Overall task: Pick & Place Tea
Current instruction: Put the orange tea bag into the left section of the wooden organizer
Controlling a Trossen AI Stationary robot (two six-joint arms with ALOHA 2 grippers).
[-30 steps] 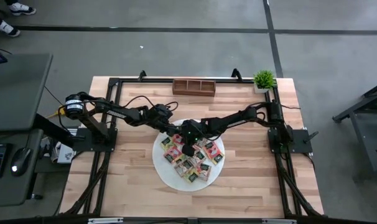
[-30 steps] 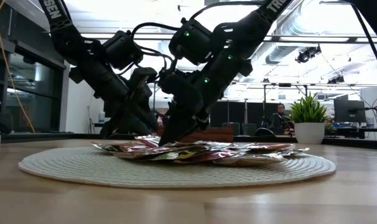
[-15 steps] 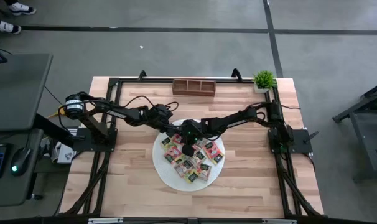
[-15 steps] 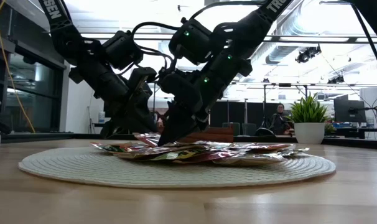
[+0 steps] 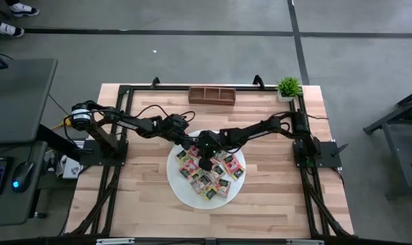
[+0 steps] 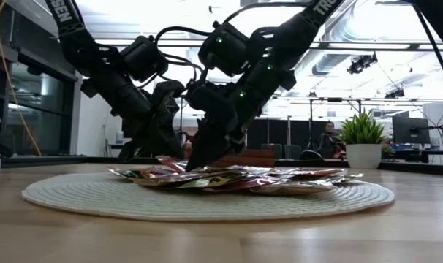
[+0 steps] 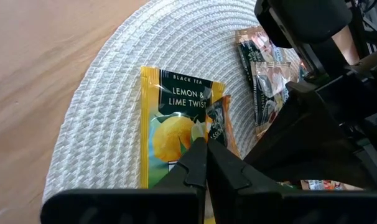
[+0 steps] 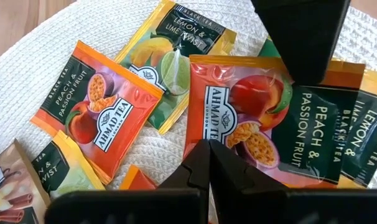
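Note:
Several tea packets [image 5: 207, 171] in red, orange, yellow and green lie heaped on the round white woven mat [image 5: 184, 192] at mid-table. My left gripper [image 7: 206, 144] is at the pile's far left side, shut on an orange packet [image 7: 216, 122] that lies over a yellow lemon-and-lime packet [image 7: 170, 127]. My right gripper [image 8: 208, 145] reaches in from the right. It is shut, with its tips down on a red-orange peach packet [image 8: 238, 106] near the pile's middle. In the low view both grippers [image 6: 163, 150] [image 6: 194, 165] slant down into the heap. My left gripper pinches the orange packet by its near end [image 7: 213, 135] between its two fingertips, slanting down from the table's left. The packet's far end tilts up off the yellow packet under it. My right gripper's shut fingertips [image 8: 200, 155] rest on the peach packet's edge [image 8: 198, 134], slanting down from the table's right. I cannot tell whether they pinch it or only press on it. The packet is raised off the heap.
The brown three-compartment wooden tray [image 5: 211, 94] stands at the table's far edge, with a small potted plant [image 5: 288, 87] in the far right corner. Black frame rails [image 5: 122, 122] run along the table's sides. Bare wood [image 5: 274, 197] surrounds the mat.
My left gripper has shut its fingers at the far left of the pile, without otherwise moving. My right gripper and the heap have kept still.

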